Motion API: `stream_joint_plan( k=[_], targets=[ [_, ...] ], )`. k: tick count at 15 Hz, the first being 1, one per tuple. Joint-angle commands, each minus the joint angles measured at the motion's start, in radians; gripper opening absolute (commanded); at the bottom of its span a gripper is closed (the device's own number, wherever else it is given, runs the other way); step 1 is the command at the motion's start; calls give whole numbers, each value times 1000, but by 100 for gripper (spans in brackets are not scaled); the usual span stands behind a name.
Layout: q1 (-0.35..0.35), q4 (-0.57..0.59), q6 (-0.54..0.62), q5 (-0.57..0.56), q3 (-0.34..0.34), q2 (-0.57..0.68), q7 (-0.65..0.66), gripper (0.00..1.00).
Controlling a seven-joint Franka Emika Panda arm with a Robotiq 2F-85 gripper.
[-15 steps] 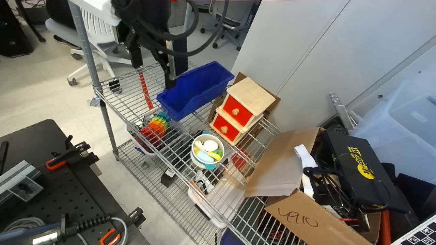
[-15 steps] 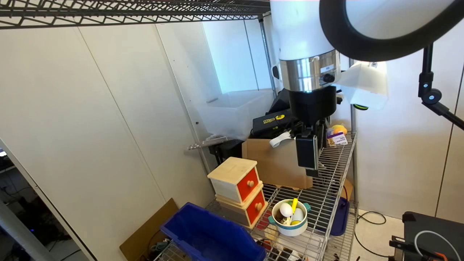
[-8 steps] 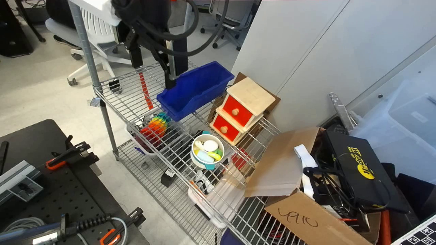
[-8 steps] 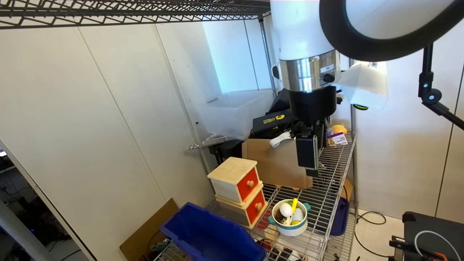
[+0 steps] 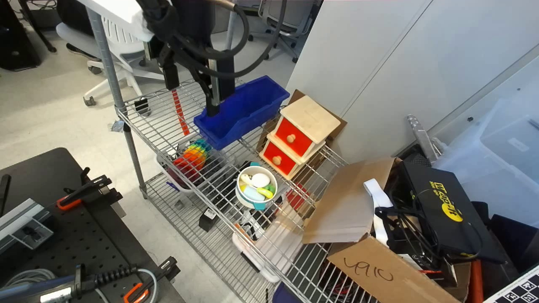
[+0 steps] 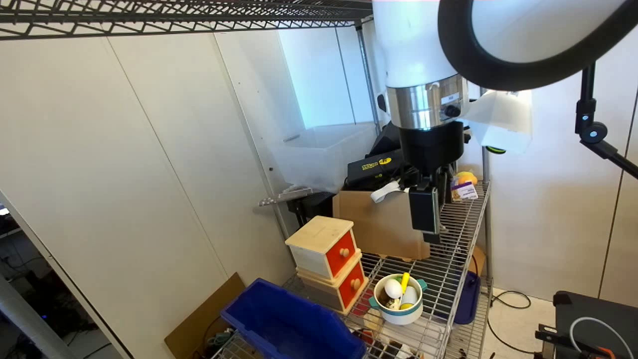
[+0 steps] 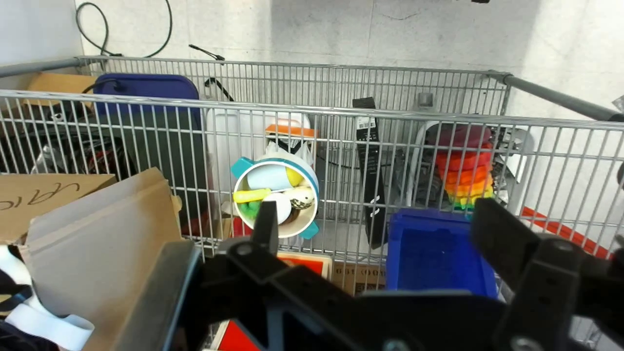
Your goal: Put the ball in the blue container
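Transfer not yet performed: the white ball (image 6: 393, 287), presumably the target, sits inside the teal-handled pot (image 6: 399, 317). The pincer (image 7: 375, 213) stands wide, holding nothing. Remaining: grasp, carry, release into the blue storage bin (image 5: 252, 104).

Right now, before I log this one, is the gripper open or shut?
Open. In the wrist view, the gripper has its fingers well apart, with nothing held between them.

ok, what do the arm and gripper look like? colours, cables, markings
Arm: white, rounded, with a silver metal collar carrying a pale label, too small to read, and a round black fitting. Gripper: black, hinged linkages, blocky fingers with metal strips. Black cables loop beside it.
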Motion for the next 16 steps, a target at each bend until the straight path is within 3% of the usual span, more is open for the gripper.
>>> stream_joint_plan(
  k=[1,5,9,16],
  targets=[
    [-14,20,32,-24,-25,66,4,100],
    [-43,34,80,-83,-50,180,45,100],
    [-46,81,93,-51,-75,290,8,100],
    [-44,113,319,-58,-97,413,20,100]
  ],
)
